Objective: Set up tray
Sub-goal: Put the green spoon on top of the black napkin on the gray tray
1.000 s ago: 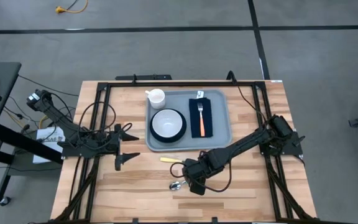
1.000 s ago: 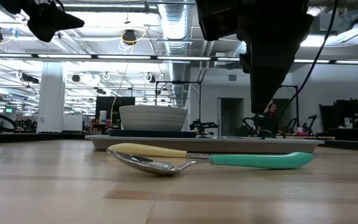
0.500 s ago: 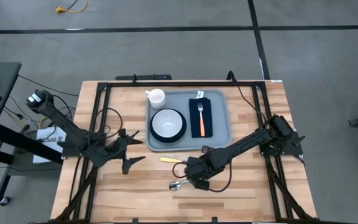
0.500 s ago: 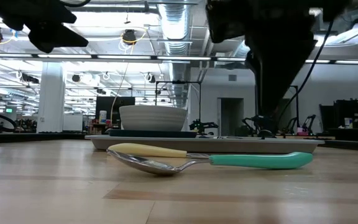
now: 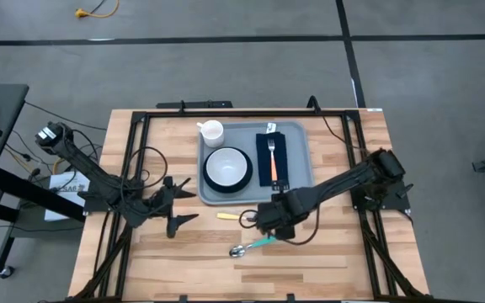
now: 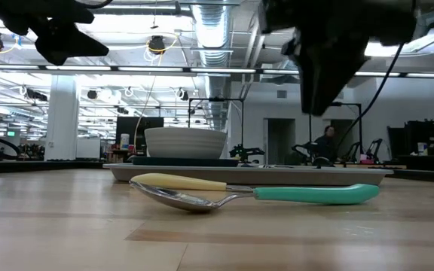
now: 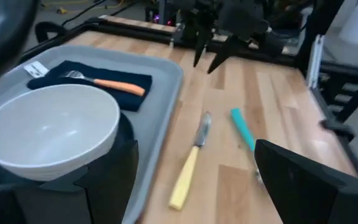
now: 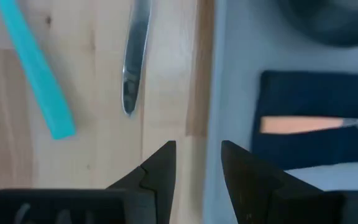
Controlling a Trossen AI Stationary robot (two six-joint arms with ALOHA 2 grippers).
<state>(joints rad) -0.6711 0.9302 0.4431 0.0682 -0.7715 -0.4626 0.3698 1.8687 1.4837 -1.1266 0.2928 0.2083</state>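
The grey-blue tray [image 5: 298, 187] lies at the table's far middle. It holds a white bowl [image 5: 227, 165] on a dark plate, a white cup [image 5: 212, 132] and a navy napkin [image 5: 274, 148] with an orange-handled fork [image 5: 274, 171]. A yellow-handled knife [image 5: 229, 216] and a teal-handled spoon [image 5: 253, 246] lie flat on the wood near the tray's near edge. My right gripper [image 5: 262, 220] hovers above the table by the tray's near edge, slightly open and empty [image 8: 194, 149]. My left gripper [image 5: 182, 205] is wide open and empty, left of the tray.
A black metal frame [image 5: 226, 109] runs around the table's far and side edges. Bare wood lies near the table's front edge, below the spoon. Cables [image 5: 133, 164] trail by the left arm.
My right gripper has moved from over the spoon toward the tray's near edge and risen, uncovering the teal handle. The spoon and knife lie as before. My left gripper has shifted slightly toward the near right and turned a little.
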